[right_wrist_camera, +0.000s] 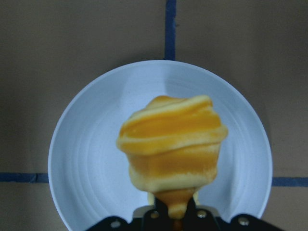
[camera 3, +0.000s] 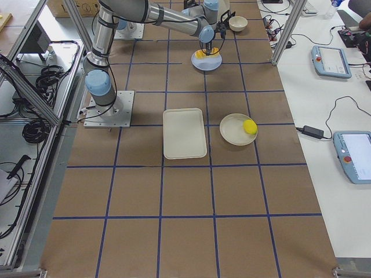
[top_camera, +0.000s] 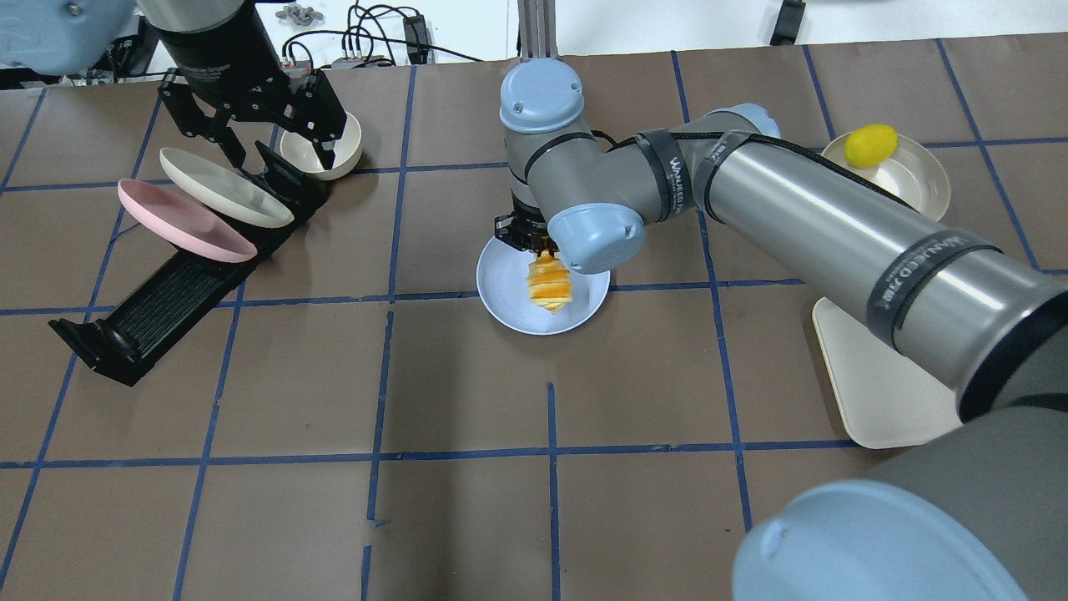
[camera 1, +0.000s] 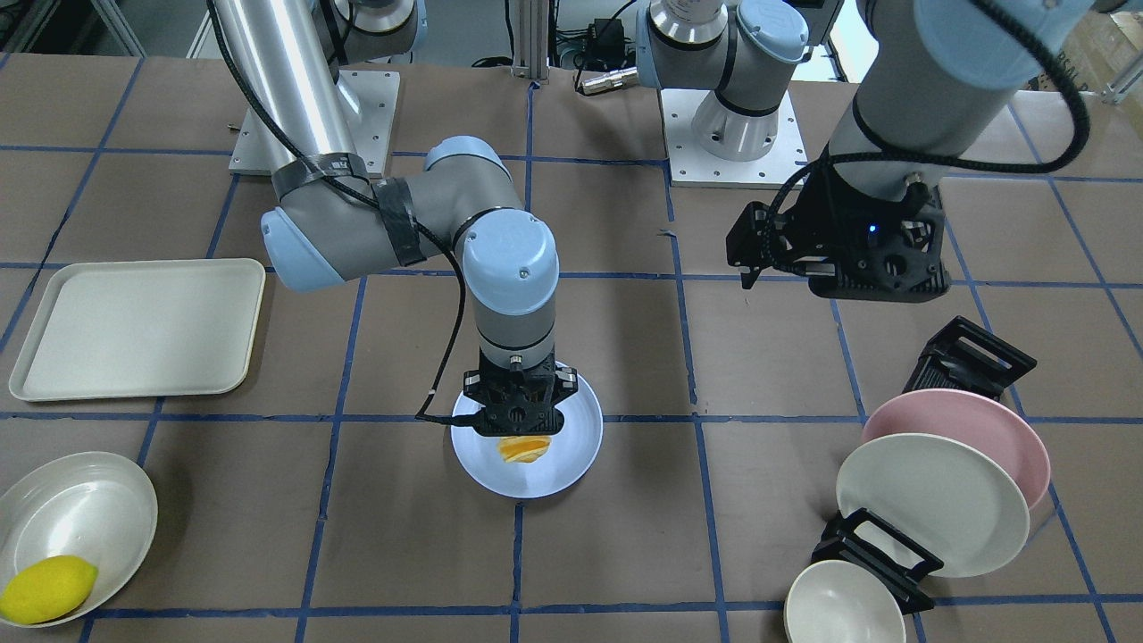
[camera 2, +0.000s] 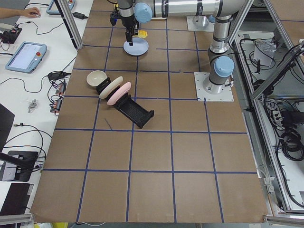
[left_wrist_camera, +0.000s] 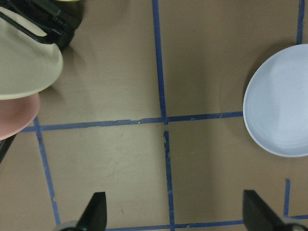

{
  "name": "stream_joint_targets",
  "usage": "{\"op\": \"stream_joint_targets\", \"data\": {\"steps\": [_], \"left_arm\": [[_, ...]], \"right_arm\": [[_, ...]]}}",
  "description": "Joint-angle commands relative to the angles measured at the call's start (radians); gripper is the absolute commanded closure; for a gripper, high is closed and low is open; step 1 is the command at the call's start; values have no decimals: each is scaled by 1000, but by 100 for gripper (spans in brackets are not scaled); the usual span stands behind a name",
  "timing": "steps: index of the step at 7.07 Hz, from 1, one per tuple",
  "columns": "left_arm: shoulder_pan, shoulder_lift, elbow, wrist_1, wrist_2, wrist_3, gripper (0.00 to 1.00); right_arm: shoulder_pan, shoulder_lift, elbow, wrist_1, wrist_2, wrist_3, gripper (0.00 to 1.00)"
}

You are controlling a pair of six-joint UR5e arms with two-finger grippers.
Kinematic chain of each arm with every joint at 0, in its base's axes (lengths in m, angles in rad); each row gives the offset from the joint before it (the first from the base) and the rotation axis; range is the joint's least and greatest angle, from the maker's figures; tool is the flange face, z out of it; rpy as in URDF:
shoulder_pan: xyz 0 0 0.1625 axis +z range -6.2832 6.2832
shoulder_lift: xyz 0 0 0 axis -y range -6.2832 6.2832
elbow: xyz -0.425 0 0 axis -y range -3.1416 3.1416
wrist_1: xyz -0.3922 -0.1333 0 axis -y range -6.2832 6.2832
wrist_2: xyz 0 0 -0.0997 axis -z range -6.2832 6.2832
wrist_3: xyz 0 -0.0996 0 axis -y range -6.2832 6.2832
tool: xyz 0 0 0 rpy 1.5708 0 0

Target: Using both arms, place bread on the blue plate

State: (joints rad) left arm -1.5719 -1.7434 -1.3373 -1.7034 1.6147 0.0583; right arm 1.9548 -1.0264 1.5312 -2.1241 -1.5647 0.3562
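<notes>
The bread [top_camera: 549, 284], a ridged orange and cream loaf, hangs end-down from my right gripper [top_camera: 542, 246], which is shut on its upper end. It is over the middle of the blue plate [top_camera: 509, 284]. The right wrist view shows the bread [right_wrist_camera: 173, 144] centred over the plate [right_wrist_camera: 86, 159]; I cannot tell whether its lower end touches. My left gripper [top_camera: 279, 154] is open and empty, raised above bare table beside the plate rack, well apart from the blue plate. The left wrist view shows its open fingertips [left_wrist_camera: 96, 211] and the blue plate [left_wrist_camera: 284, 106] at the right edge.
A black rack [top_camera: 167, 292] holds a pink plate [top_camera: 179, 219] and a white plate [top_camera: 221, 188], with a white bowl [top_camera: 334, 138] beside it. A lemon [top_camera: 870, 144] lies in a white bowl [top_camera: 914, 179]. A cream tray [top_camera: 876, 384] lies under my right arm.
</notes>
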Motion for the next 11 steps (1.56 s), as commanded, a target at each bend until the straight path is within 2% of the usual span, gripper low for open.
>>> {"op": "stream_joint_targets", "data": {"steps": [1,4,5,6,7,11], "left_arm": [[-2,18,6,-10,-4,0,0],[-4,27,-3,-7,-10,12,0],[-4,27,-5,-7,-10,12,0],[-4,27,-5,-7,-9,12,0],[-4,27,-5,-7,-10,12,0],[3,44,-39,-4,-15,11,0]], "right_arm": [[6,22,-19,1,0,1,89],[-2,23,-16,12,-6,-11,89],[-7,26,-13,12,-2,-13,69],[-7,32,-8,10,-1,0,4],[-5,34,-8,10,0,0,0],[-5,26,-26,10,-1,0,0]]}}
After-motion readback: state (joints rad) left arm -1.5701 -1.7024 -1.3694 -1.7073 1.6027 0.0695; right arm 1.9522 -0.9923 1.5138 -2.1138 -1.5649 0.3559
